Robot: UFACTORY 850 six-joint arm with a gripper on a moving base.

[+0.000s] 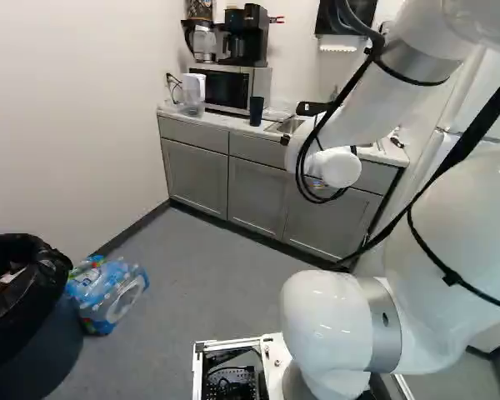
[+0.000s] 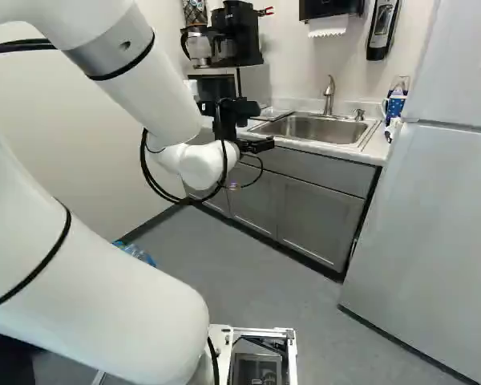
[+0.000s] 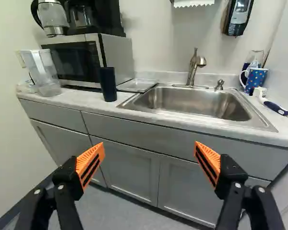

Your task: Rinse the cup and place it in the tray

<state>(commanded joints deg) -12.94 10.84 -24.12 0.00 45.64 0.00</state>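
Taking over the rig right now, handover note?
Gripper: open, nothing held, short of the counter.
Black cup: on the counter, in front of the microwave, beside the tray, not in it. I take it as the target; a dotted mug stands past the sink's other end.
Done: no step visible; pictures can't show whether the cup was rinsed. No water visible at the faucet.
Left: likely grasp cup, rinse at sink, place in tray.

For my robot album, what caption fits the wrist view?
Open pincer facing dark cup, tray and steel sink.
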